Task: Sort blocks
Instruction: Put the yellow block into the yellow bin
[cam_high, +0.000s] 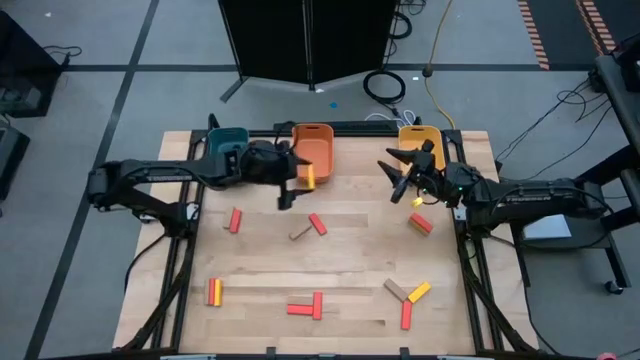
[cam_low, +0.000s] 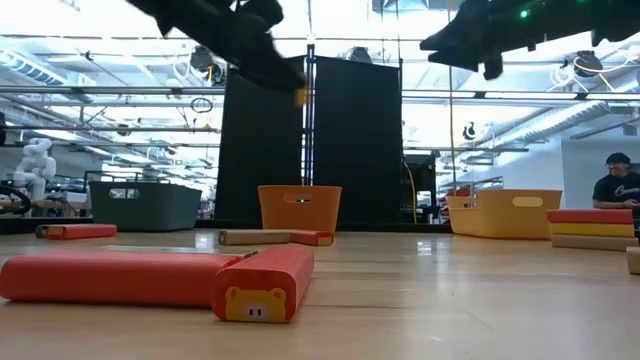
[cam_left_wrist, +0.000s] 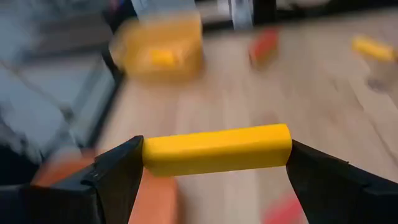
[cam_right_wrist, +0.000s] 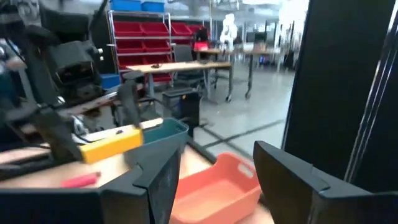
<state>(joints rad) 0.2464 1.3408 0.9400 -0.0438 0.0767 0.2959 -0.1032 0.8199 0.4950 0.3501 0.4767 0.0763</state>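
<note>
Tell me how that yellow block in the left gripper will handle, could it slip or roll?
The yellow block looks rigid, probably light. The left gripper pinches only its two ends, so it might pivot or slip. Its flat faces suggest it would land flat rather than roll if released over the orange bin.

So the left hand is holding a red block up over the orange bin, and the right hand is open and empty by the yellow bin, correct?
Not quite: the block in the left hand is yellow, not red, as the left wrist view shows. The rest holds: it is up by the orange bin, and the right hand is open and empty by the yellow bin.
</note>
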